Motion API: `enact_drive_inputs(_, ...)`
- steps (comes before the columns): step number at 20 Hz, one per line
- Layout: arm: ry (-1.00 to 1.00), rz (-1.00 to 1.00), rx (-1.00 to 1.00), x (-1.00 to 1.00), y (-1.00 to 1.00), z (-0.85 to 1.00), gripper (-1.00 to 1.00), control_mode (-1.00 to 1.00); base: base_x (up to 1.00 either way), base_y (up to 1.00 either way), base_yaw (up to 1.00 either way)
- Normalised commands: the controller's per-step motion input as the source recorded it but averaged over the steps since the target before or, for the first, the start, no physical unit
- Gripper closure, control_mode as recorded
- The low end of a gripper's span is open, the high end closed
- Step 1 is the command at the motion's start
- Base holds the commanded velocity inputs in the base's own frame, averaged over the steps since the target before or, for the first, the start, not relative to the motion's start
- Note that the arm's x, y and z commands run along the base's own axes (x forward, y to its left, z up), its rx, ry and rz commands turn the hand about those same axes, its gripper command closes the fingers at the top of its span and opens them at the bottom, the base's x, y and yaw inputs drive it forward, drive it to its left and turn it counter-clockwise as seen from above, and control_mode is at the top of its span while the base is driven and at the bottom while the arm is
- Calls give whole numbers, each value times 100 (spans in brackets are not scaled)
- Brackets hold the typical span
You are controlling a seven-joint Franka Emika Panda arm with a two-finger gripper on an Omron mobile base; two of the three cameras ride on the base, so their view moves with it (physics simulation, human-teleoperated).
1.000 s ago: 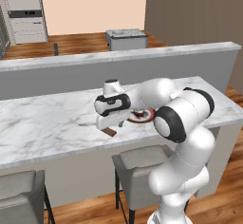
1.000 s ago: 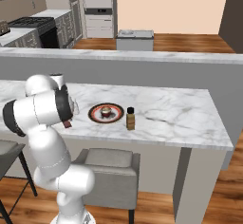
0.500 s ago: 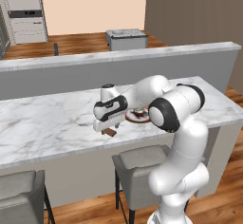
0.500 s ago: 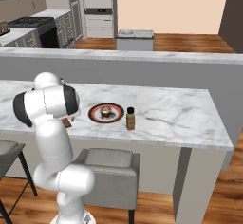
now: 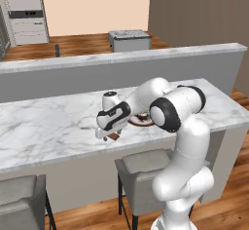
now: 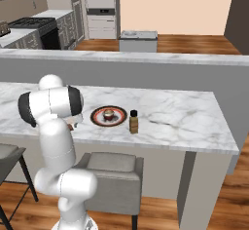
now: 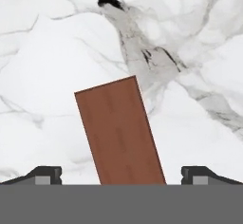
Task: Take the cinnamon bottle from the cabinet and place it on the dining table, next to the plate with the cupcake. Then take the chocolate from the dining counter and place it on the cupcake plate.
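The claw [image 7: 121,175] hangs just above the marble table [image 5: 44,126] with its two tips spread wide apart. The chocolate [image 7: 118,132] lies flat on the table between them, touching neither tip, slightly tilted. Just beyond the claw sits the plate [image 6: 108,115] with the cupcake [image 6: 109,114] on it, and the cinnamon bottle [image 6: 133,122] stands upright just beside the plate.

Gripper [image 7: 121,175] directly above chocolate [image 7: 119,132], fingertips spread wide, bare marble on both flanks of the bar. Dining counter [image 6: 185,119] unobstructed right of the cinnamon bottle [image 6: 133,122]. Bottle stands just beside plate [image 6: 108,116], blocking its right side. Cupcake [image 6: 109,114] occupies plate centre.
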Motion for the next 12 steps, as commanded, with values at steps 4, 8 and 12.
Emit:
enact_drive_inputs(4,-6,0,0,2,0,-21,-100,-100,0,0,0)
enact_drive_inputs(8,-3,0,0,1,0,-25,-100,-100,0,0,0)
enact_drive_inputs(12,0,0,0,0,0,-33,100,-100,0,0,0)
